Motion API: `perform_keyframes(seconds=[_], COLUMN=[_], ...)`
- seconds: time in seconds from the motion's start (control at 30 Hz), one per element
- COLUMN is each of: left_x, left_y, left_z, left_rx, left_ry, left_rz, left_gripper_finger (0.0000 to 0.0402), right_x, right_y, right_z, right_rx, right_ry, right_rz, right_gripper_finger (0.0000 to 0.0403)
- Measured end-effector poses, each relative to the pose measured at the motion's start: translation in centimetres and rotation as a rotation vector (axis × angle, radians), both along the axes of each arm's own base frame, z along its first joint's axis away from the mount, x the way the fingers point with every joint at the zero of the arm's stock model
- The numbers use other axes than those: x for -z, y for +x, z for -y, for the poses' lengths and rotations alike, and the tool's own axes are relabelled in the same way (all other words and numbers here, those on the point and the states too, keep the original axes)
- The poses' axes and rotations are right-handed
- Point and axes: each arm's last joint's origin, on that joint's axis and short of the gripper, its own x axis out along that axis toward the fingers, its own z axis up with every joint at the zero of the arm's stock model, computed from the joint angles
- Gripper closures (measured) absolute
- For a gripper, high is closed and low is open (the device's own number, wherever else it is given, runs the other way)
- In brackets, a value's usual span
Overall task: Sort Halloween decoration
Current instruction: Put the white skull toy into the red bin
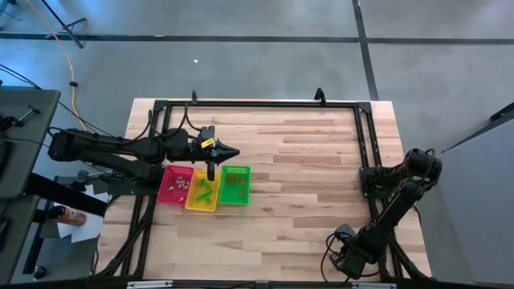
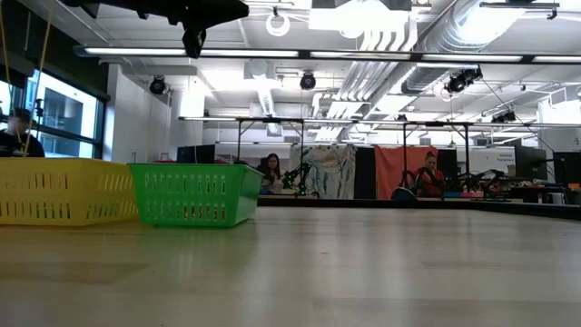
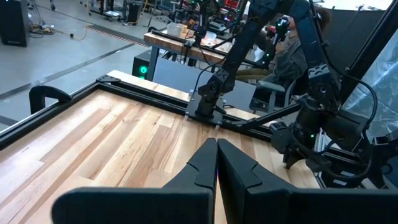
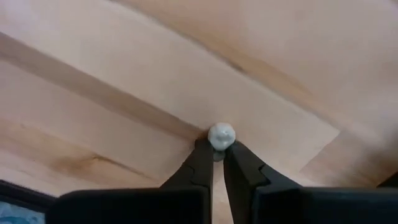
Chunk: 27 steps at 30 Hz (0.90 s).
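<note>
Between the fingertips of my right gripper sits a tiny round pale grey trinket, close to the wood at the table's right side. That gripper points down beside the black frame. My left gripper hangs shut and empty above the trays, its fingers level and pointing toward the right arm. More green, orange and pale trinkets lie in the red tray, the yellow tray and the green tray. My right gripper pinches the pale trinket's two opposite sides between its two fingertips. The fingers come from above, pointing down. The little ball shows just past the tips, right at the wooden surface; I cannot tell whether it still rests on the wood.
The three trays stand side by side at the table's left; the yellow tray and the green tray show in the low view. A black frame runs along the table's edges. Bare wood lies between trays and right arm. People sit in the room beyond.
</note>
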Motion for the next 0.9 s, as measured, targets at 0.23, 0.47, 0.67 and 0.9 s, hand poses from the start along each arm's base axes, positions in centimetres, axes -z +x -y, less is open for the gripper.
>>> perform_keyframes(seconds=[0.23, 0.47, 0.67, 0.9], left_x=[0.0, 0.0, 0.0, 0.0], left_y=[0.0, 0.0, 0.0, 0.0], left_z=[0.0, 0.0, 0.0, 0.0], left_rx=[0.000, 0.000, 0.000, -0.002], left_ry=[0.000, 0.000, 0.000, 0.000], left_rz=[0.000, 0.000, 0.001, 0.004], left_gripper_finger=[0.0402, 0.0402, 0.0402, 0.0402], right_x=[-0.7, -2.1, -3.1, -3.6], right_y=[0.0, 0.6, 1.8, 5.1], right_z=[0.6, 1.3, 2.2, 3.6], right_rx=[-0.034, -0.092, -0.147, -0.246], right_ry=[-0.059, -0.175, -0.299, -0.391], right_rz=[0.087, 0.341, 0.534, 0.661], right_gripper_finger=[0.0391, 0.0391, 0.0391, 0.0391])
